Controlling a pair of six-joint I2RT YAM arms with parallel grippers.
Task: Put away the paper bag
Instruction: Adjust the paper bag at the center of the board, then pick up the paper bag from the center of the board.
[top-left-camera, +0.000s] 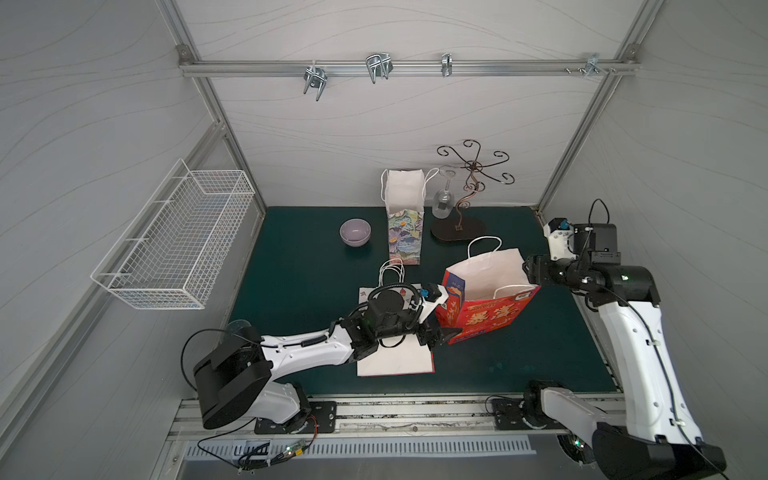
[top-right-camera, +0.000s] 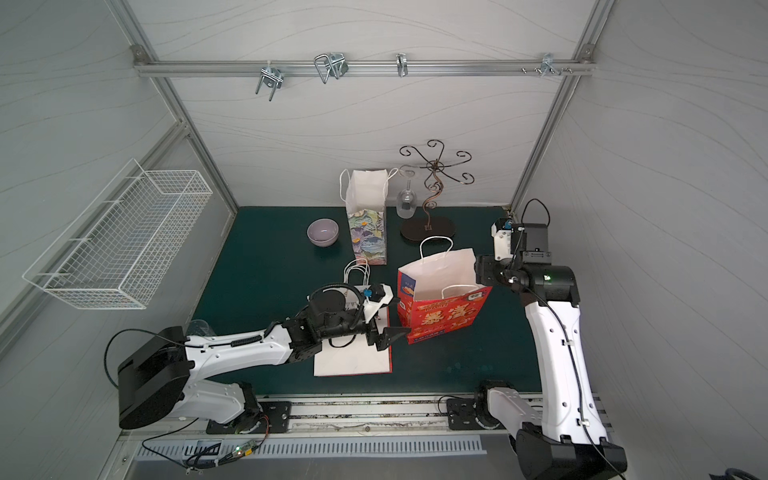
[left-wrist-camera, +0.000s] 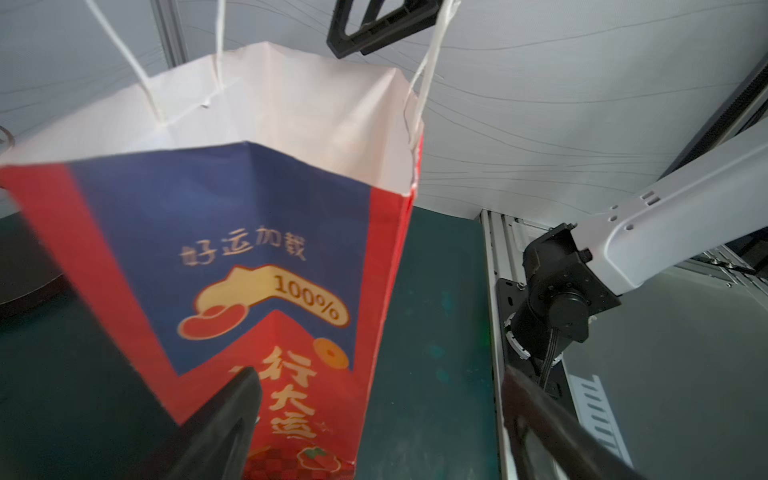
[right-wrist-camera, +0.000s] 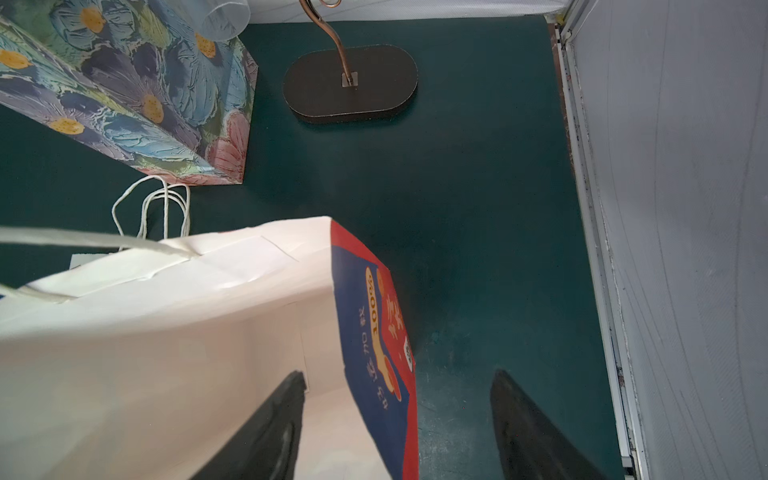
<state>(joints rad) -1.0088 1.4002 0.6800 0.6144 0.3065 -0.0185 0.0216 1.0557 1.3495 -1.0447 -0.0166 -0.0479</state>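
the right arm (top-left-camera: 631, 353) fills the lower right of both top views, nearest the lens, and its right gripper (right-wrist-camera: 399, 419) shows in the wrist view with jaws apart, one finger inside the mouth of the red paper bag (top-left-camera: 490, 303) and one outside its side panel, not clamped on it. the bag stands open and upright, right of centre on the green mat (top-left-camera: 519, 365), its white handles (top-left-camera: 484, 247) sticking up. the left gripper (top-left-camera: 440, 334) sits low at the bag's left bottom corner, jaws apart, one finger against the side panel, gripping nothing; it hovers over a flattened bag (top-left-camera: 395, 361) lying just left. judging from this, the step is collapsing the bag flat. to do it well, push the side gussets inward along their creases from both ends together, keep the base pinned, and steer clear of the floral bag (top-left-camera: 405, 232) and the glass stand (top-left-camera: 457, 228) behind
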